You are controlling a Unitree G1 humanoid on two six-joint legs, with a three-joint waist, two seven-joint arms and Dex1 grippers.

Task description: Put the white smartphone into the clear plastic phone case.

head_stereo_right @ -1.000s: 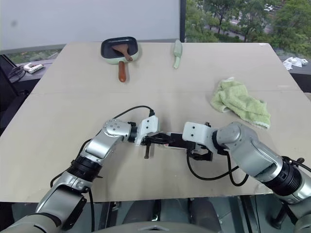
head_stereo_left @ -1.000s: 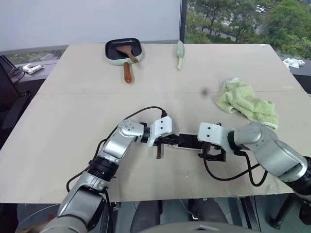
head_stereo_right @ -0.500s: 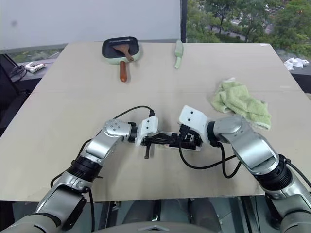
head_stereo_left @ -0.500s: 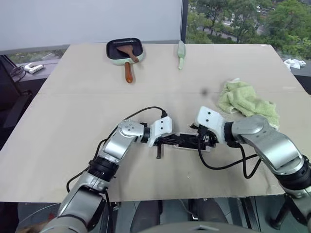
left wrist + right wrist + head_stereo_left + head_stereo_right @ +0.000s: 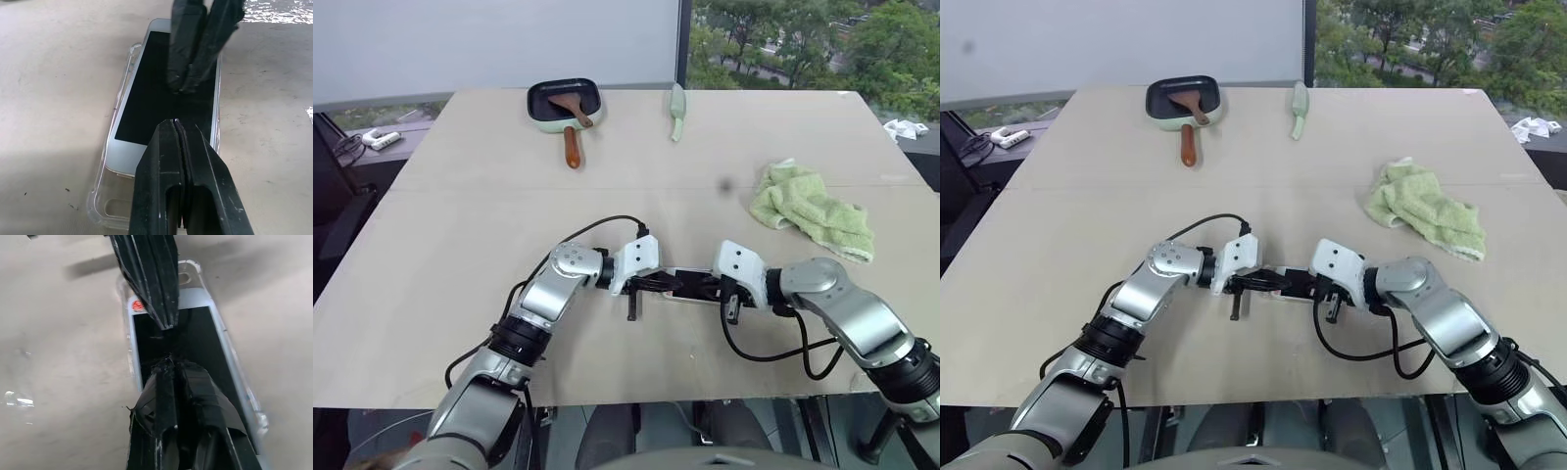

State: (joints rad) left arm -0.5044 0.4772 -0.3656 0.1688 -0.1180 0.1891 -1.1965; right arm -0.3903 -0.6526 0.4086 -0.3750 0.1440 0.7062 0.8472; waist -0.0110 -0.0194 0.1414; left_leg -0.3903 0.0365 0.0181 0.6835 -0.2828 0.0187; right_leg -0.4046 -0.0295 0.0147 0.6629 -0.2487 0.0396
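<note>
Phone: the white smartphone (image 5: 166, 105) is lying partly seated over the clear plastic phone case (image 5: 105, 208), near the table's (image 5: 460, 196) front edge, centre.
Grippers: left gripper (image 5: 182, 132) and right gripper (image 5: 168, 364) are both pressing the screen with jaws closed, holding nothing.
Risk: uneven pressing is likely skidding phone and case apart.

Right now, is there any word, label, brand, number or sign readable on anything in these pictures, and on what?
No readable text anywhere.
White smartphone with black screen: blank screen; a small round reddish mark at one end, too blurred to read.
Clear plastic phone case: no marking.
Black square pan with pale green rim, green towel: no lettering visible.
</note>
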